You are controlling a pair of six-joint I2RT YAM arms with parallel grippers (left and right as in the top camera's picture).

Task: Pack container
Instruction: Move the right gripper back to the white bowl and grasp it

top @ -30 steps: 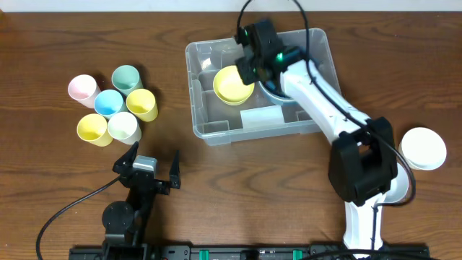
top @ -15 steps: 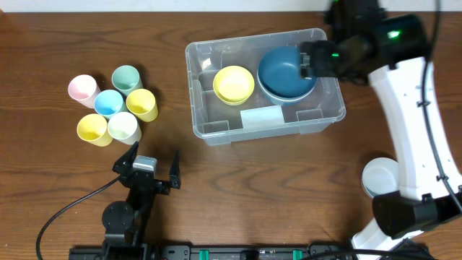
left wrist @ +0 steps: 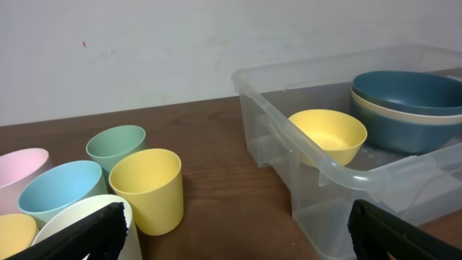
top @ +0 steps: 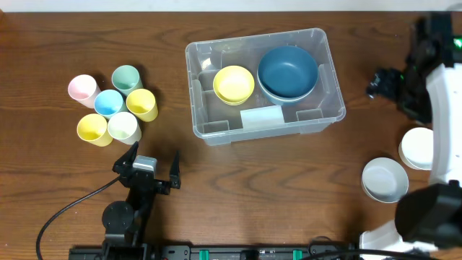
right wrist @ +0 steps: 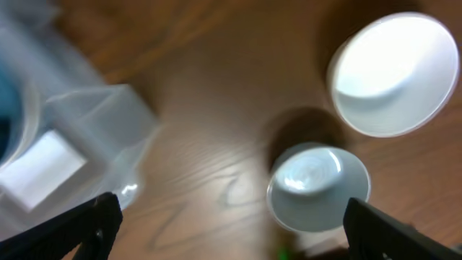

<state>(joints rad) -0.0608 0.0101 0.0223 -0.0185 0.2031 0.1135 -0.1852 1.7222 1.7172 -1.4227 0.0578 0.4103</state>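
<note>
Bin: the clear plastic container (top: 192, 94) sits at the far centre of the table (top: 289, 188), its white label (top: 260, 117) on the near wall.
Inside: a yellow bowl (top: 233, 84) at left; a dark blue bowl (top: 288, 71) at right, nested in a second bowl (left wrist: 415, 136).
Open room: bare wood separates the container from six cups (top: 112, 103) at left and two white bowls (top: 384, 179) at right.
Left arm: the left gripper (top: 155, 152) sits low near the front edge, jaws spread wide, empty.
Right arm: the right gripper (right wrist: 231, 227) is over bare table behind the white bowls, fingers far apart, holding nothing.
Hard to see: the right wrist view is blurred. The right arm (top: 442, 87) is cut by the frame edge and covers part of one white bowl.
</note>
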